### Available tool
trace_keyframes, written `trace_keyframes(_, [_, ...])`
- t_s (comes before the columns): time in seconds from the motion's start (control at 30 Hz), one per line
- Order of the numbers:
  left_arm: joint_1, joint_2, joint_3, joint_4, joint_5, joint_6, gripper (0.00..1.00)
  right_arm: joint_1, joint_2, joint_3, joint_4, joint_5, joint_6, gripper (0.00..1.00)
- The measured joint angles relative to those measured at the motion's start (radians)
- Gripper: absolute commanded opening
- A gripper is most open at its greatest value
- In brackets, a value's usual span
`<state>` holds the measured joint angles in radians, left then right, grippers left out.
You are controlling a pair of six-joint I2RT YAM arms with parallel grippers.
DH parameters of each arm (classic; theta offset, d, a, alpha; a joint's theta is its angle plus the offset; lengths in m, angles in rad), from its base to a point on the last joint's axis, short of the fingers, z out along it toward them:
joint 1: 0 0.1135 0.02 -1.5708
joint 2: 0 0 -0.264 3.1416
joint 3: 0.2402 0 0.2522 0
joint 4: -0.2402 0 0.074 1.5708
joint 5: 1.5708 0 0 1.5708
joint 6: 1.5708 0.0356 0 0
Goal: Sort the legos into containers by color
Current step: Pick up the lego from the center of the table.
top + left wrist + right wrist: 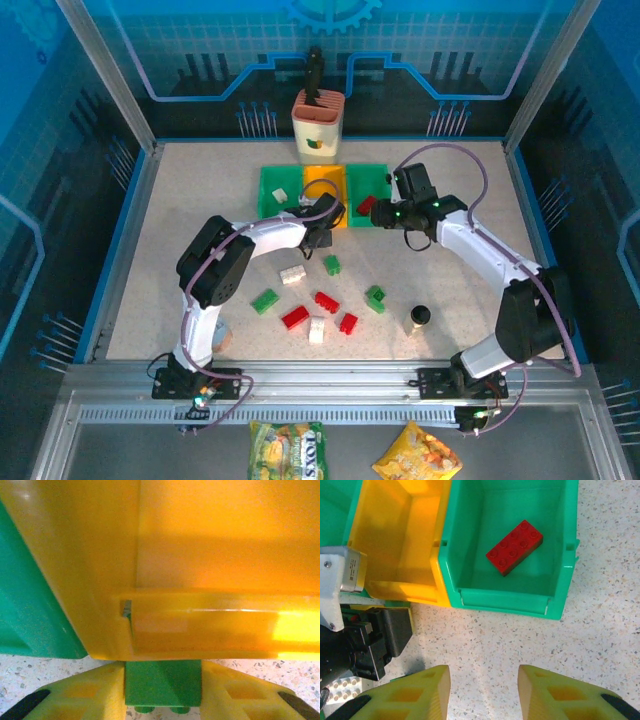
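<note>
At the yellow bin, near wall: your left gripper clamps a green lego; lift it clear of the rim first.
Right gripper: jaws apart, empty.

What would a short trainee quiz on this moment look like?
1. True or false: the right end effector is open and holds nothing.
2. Which colour of lego lies in the green bin in front of the right end effector? A white, B red, C green.
3. Fill in: the left end effector is shut on a ____ lego, close to the yellow-orange bin.

Key: 1 true. 2 B, the red lego. 3 green, the green lego.
</note>
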<state>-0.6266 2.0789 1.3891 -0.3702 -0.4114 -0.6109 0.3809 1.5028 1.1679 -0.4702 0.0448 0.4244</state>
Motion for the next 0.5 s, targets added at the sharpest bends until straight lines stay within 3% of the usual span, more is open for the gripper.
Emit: trace_keyframes(0.5, [-0.009, -0.048, -0.068, 0.008, 0.001, 0.01, 0.35, -0.003, -0.04, -0.024, -0.009, 0.0, 0.0, 0.41])
